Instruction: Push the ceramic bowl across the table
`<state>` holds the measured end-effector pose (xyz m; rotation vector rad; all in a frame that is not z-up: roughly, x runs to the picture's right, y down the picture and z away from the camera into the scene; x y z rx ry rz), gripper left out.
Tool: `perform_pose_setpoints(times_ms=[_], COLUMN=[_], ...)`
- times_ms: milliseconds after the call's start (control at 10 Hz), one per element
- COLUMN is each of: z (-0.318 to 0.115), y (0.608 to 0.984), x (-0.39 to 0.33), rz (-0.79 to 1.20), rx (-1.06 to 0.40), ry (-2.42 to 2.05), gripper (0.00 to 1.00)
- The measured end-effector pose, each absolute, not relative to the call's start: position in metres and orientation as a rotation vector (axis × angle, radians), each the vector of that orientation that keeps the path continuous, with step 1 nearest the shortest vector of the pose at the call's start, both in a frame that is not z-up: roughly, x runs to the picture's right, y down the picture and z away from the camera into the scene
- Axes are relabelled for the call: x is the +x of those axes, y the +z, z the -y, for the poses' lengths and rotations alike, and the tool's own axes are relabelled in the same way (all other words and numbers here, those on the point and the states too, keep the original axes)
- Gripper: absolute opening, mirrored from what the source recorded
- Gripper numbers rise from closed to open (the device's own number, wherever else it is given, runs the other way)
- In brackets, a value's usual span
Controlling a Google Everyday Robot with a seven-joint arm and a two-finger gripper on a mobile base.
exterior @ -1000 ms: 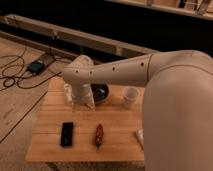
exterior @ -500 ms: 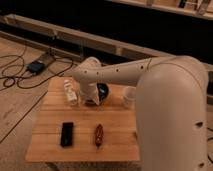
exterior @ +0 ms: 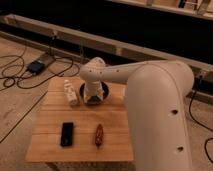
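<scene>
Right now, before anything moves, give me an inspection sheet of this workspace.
Surface: table with a top of light wooden slats.
Job's things: ceramic bowl, dark, near the far edge, partly hidden by the arm.
Clutter: white bottle beside the bowl on the picture's left; black flat device and reddish-brown oblong item nearer the front edge.
Grippers: tool down at the bowl; contact cannot be told.
Cables: floor cables on the picture's left, by a dark box; another cable on the right.
Surroundings: wooden floor; dark wall with a rail behind.
</scene>
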<state>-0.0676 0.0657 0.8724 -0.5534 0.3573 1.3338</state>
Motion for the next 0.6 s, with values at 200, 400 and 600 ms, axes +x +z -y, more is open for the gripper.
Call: perform_pose_setpoints(times_ms=[200, 400, 600], z=[-0.06, -0.056, -0.06], y=[0.895, 0.912, 0.928], x=[-0.068, -0.067, -0.065], rz=[-0.373, -0.398, -0.444], rx=[-0.544, -0.535, -0.543], ry=[1.342, 1.347, 1.363], gripper=[0.65, 0.65, 0.65])
